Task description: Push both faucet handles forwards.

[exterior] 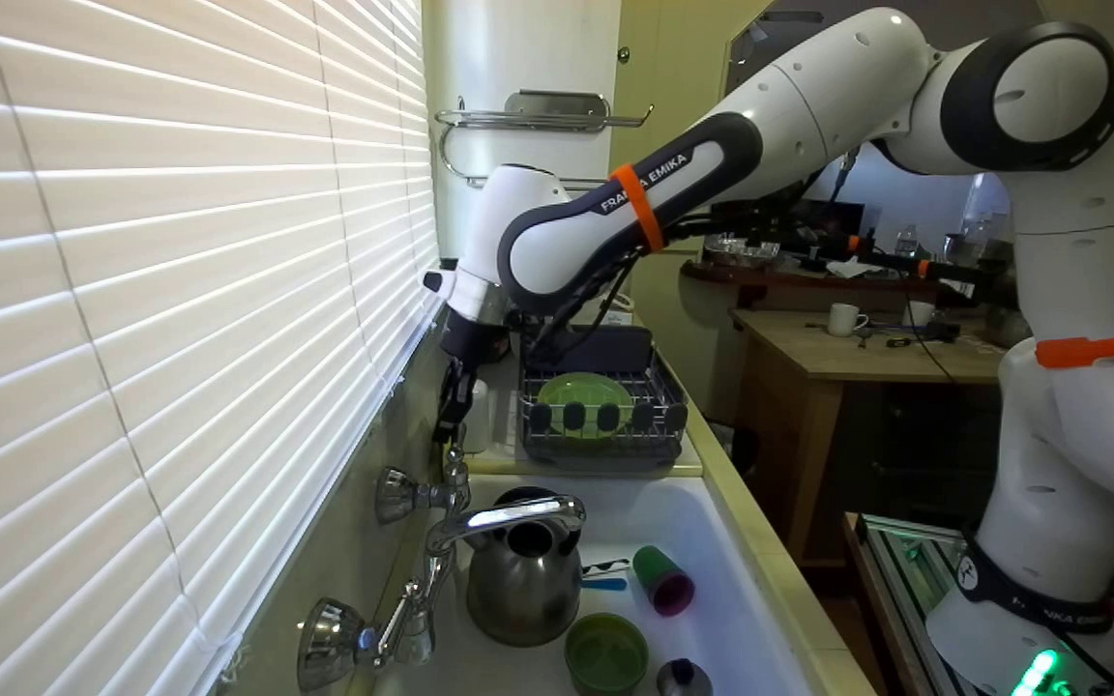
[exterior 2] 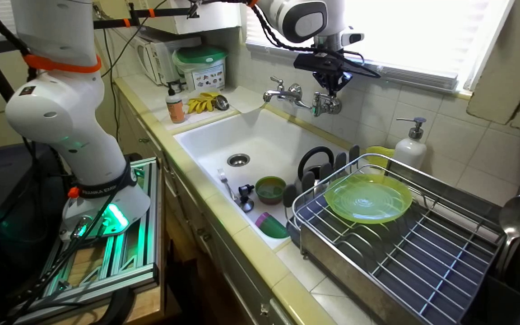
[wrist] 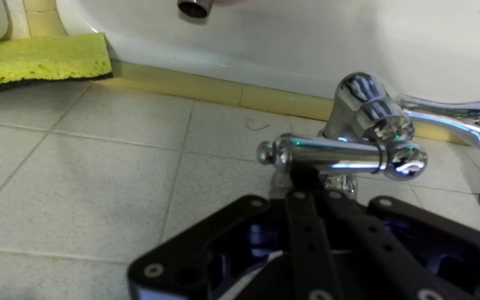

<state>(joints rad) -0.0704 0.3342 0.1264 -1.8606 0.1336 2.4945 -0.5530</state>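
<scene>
The chrome lever handle nearer the dish rack has the claw, pressed together, on its side facing the tiled wall; contact is unclear. Pushing it seems the step in hand; next likely means pressing it toward the sink, then passing the spout to the farther lever handle.

Arm stretched out, bent; wrist tipped downward; fingers together.
</scene>
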